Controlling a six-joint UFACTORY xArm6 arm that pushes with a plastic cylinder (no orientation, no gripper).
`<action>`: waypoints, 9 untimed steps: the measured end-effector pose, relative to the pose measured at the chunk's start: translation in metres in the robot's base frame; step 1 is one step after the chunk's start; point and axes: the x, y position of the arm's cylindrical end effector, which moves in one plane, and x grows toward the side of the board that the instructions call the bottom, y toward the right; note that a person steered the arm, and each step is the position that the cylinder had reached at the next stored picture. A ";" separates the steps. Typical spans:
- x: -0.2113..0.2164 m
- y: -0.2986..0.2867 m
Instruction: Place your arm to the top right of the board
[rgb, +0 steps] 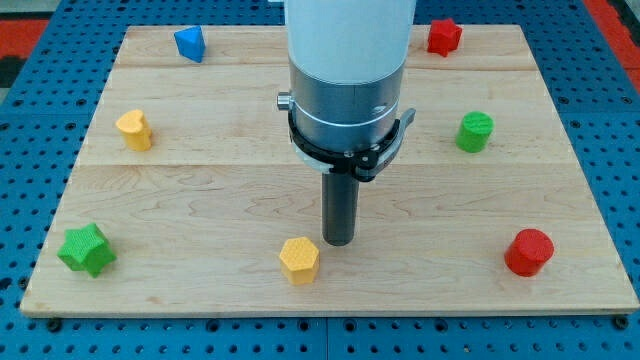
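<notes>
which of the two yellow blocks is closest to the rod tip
The yellow hexagonal block near the view's bottom, just left of my tip. The other yellow block sits far off at the view's left.

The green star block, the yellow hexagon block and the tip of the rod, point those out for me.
green star block (86, 249), camera view, middle of its top face.
yellow hexagon block (299, 258), camera view, middle of its top face.
my tip (339, 243), camera view, the rod's lower end, just right of the yellow hexagon block.
</notes>
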 end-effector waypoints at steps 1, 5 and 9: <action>0.000 0.002; -0.163 0.022; -0.121 -0.002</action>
